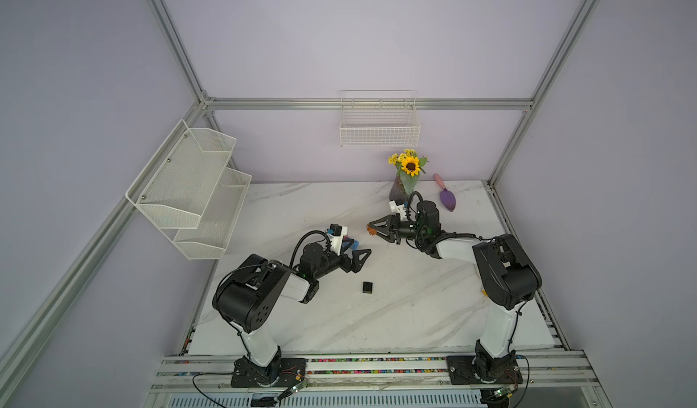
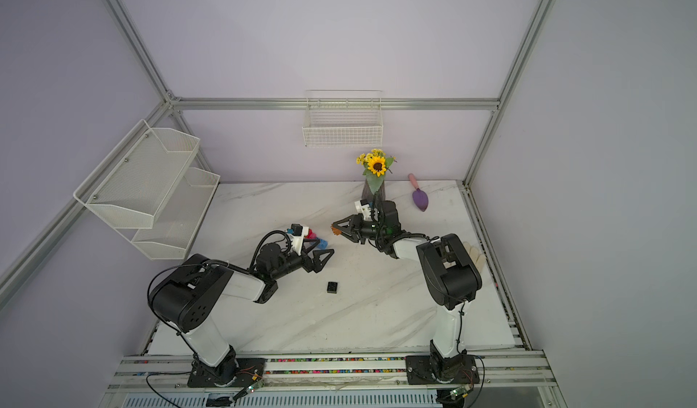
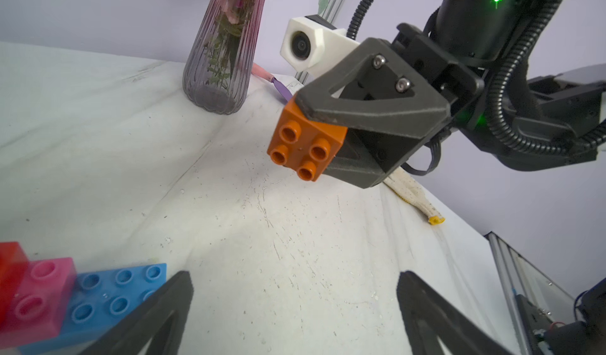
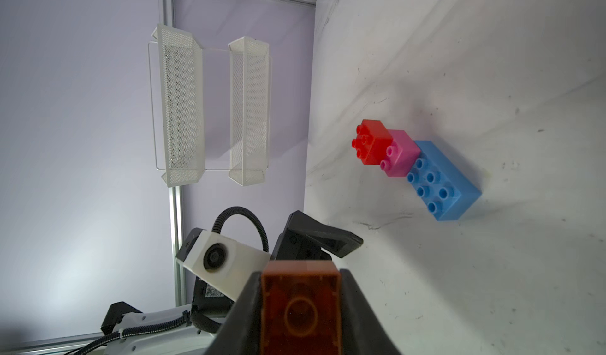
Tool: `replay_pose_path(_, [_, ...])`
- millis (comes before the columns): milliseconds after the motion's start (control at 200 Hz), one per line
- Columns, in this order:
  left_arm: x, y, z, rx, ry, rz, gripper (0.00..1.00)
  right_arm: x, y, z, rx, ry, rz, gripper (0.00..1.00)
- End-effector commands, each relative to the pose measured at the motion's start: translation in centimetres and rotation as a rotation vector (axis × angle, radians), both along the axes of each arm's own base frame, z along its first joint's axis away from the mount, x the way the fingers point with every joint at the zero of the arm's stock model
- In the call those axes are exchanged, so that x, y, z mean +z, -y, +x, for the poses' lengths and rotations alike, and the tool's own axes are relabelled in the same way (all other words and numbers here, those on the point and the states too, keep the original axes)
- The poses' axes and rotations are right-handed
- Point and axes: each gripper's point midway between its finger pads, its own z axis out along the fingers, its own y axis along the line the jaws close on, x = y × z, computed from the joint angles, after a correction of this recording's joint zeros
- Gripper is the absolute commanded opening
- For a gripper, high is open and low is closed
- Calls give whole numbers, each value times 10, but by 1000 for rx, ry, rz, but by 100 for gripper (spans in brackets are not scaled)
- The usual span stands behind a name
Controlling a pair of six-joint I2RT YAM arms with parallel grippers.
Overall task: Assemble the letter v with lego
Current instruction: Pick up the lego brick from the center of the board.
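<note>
Near the middle of the desk (image 1: 415, 312), the right claw (image 1: 372, 230) is clamped on the orange-brown brick (image 3: 306, 146), one finger on each of two opposite side walls. The brick sits out at the fingertips, clear of the desk surface. Its four studs point away from the wrist and its hollow underside faces back into the claw. That grip probably leaves both mating faces free, but the brick cannot be pressed straight down onto another as held. It would need turning so the hollow side faces the desk.

Facing it, the left claw (image 3: 293, 284) stands wide and holds nothing, its fingertips aimed toward the orange-brown brick with bare desk between them. It looks ready either to take the brick or to steady the base, though which cannot be told.

The unfinished letter v rests on the desk just beside the left claw, on the side toward the back edge. It lies ahead of and below the right claw's fingertips. The blue brick (image 4: 442, 182) lies flat with its studs up. The pink brick (image 4: 400, 153) is stepped onto one end of it, and the red brick (image 4: 372, 140) is stepped onto the pink. That makes one arm, and the blue brick's other end shows open studs, likely the seat for the orange-brown brick.

The black brick (image 1: 367, 287) lies alone, studs up, nearer the front edge than the left claw. A vase (image 3: 223, 58) stands by the back edge, behind the right claw.
</note>
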Motion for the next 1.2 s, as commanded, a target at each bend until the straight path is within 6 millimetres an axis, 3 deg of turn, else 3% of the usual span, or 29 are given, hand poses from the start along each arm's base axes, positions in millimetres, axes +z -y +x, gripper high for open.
replay_pose_path(0, [20,5,10,2,192,116,100,-7,-1,-8,35,-73,50,34])
replay_pose_path(185, [38,5,21,37,269,144,97,-9,-1,-17,64,-87,52,34])
replay_pose_path(450, [46,18,30,-12,274,162,89,0,-2,-19,80,-90,93,34])
replay_pose_path(655, [47,23,32,-28,273,177,88,4,-3,-19,89,-90,119,34])
replay_pose_path(985, [53,31,38,-48,285,197,82,-7,-9,-23,116,-121,129,34])
replay_pose_path(1195, [49,35,38,-65,275,210,74,-4,-9,-21,116,-116,142,34])
